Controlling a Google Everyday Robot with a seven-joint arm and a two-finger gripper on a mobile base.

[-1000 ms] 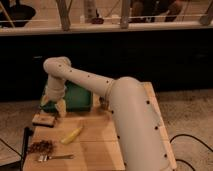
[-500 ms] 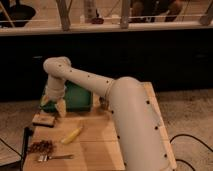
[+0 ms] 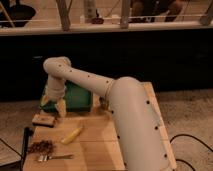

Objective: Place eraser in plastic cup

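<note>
My gripper (image 3: 54,105) hangs at the left of the wooden table (image 3: 95,145), in front of the left end of a green bin (image 3: 77,97). Its jaws stand apart with nothing between them. A small flat brown block (image 3: 43,120) lies on the table just below and left of the gripper; I cannot tell if it is the eraser. No plastic cup shows in this view. My white arm (image 3: 130,120) crosses the table from the lower right and hides part of it.
A banana (image 3: 72,135) lies in the middle left of the table. A fork (image 3: 54,157) and a pile of brown bits (image 3: 41,146) lie near the front left corner. A black object (image 3: 26,140) stands at the left edge. A dark counter wall runs behind.
</note>
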